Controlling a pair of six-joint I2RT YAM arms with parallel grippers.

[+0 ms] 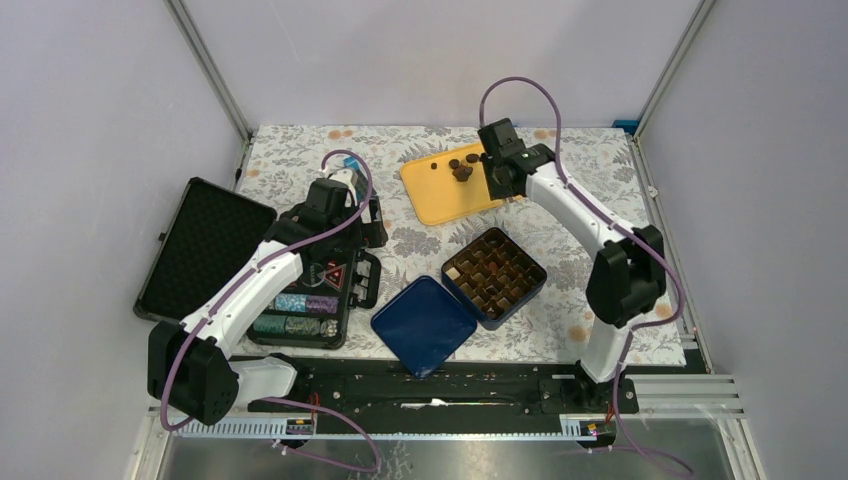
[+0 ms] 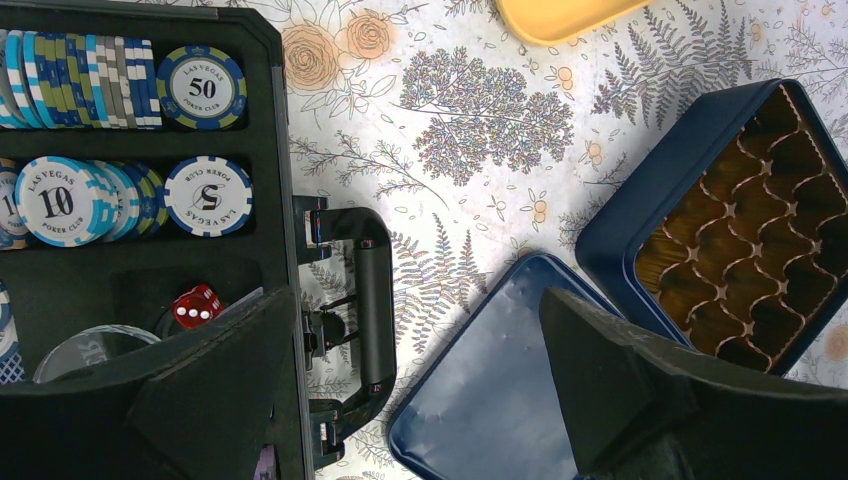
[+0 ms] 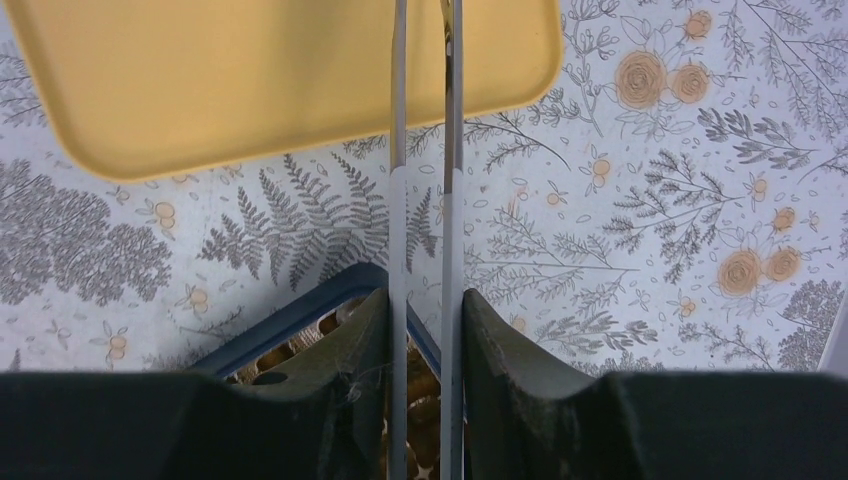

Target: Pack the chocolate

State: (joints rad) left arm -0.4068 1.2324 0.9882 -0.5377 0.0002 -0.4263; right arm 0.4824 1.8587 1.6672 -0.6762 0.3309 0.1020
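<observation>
While the right arm [image 1: 580, 210] reaches across the floral surface [image 1: 600, 160], its end sits at the right edge of a yellow tray [image 1: 440, 200] in the top view. The chocolate [image 1: 461, 172] lies on that tray as a few small dark pieces, close together and just beside the arm's tip. Nearer the bases stands an open blue tin [image 1: 468, 300] with a brown gridded insert; from above I cannot tell what its cells hold. Its lid [image 1: 424, 325] lies flat, just beside the tin's left corner. The left arm [image 1: 262, 280] stretches over an open black case [image 1: 205, 245] with rows of poker chips [image 1: 295, 305] in it.

Seen from the left wrist, the left fingers [image 2: 620, 385] stand wide apart with nothing between them. They hang above the case's edge and the blue lid [image 2: 490, 390]. The case handle [image 2: 375, 300] lies between the two, and a red die [image 2: 198, 305] sits below the chips [image 2: 205, 88]. The tin [image 2: 640, 200] is at the right, its scalloped brown cells dark inside. A corner of the tray [image 2: 560, 15] shows at the top.

From the right wrist, the right fingers [image 3: 330, 400] are closed on a pair of thin metal tongs [image 3: 398, 150], one finger pressing each blade from outside. The blades run parallel with a narrow gap and cross the tray [image 3: 280, 80]. Their tips pass out of the frame, so I cannot tell whether they pinch a piece. A corner of the tin [image 3: 300, 315] shows just behind the fingers.
</observation>
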